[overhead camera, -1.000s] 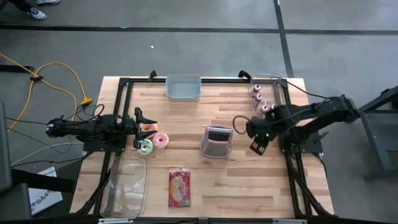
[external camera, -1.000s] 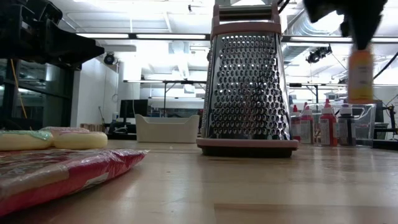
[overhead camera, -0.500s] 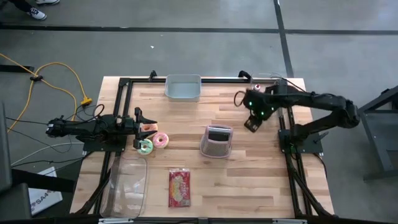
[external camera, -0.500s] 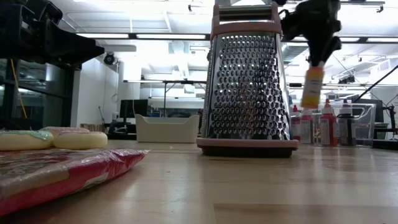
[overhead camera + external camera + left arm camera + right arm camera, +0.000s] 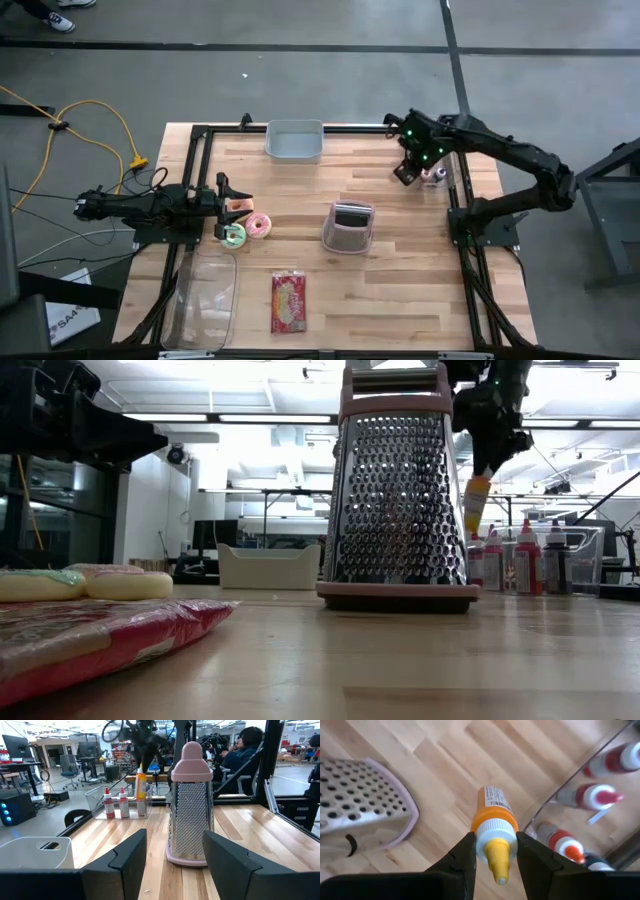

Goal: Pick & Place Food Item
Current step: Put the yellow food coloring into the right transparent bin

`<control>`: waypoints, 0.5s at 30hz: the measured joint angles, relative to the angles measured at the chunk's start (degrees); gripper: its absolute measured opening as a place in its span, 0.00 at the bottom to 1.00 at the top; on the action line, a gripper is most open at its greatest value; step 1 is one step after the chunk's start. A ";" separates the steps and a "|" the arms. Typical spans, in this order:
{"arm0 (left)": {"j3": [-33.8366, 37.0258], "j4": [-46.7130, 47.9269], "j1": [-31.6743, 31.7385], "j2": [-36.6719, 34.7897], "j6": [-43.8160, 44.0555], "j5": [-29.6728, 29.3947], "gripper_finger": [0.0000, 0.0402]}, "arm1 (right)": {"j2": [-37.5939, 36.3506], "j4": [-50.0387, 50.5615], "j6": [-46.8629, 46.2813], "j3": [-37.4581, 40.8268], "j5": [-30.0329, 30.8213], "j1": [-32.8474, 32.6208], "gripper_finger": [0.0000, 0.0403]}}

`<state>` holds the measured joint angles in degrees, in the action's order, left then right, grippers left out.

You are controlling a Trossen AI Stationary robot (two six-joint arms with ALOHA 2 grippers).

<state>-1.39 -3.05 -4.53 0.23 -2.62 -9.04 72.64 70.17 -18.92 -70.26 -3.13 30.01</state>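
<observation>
Orange bottle (image 5: 491,809) with white collar and yellow nozzle, pink-trimmed silver grater (image 5: 348,226) dotted with holes, pale striped wood table (image 5: 400,290), red-capped bottles (image 5: 505,556), pink and green-iced donuts (image 5: 247,229), red patterned packet (image 5: 288,302), grey-white bin (image 5: 295,141).

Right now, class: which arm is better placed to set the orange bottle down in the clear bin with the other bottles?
Right. The right gripper already clamps the orange bottle and hangs beside the clear bin. The left gripper rests across the table by the donuts.
</observation>
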 joint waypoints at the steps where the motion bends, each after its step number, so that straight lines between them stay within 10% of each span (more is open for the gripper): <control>1: -0.02 0.00 0.00 0.00 -0.02 0.00 0.47 | 0.00 0.17 0.49 -0.69 0.03 0.41 0.26; 15: 0.00 0.00 -0.01 -0.02 0.00 0.00 0.47 | 0.00 14.28 1.19 -13.49 7.20 1.65 0.27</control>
<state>-1.39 -3.05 -4.54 0.21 -2.62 -9.04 72.64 84.45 -17.74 -83.75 4.07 31.66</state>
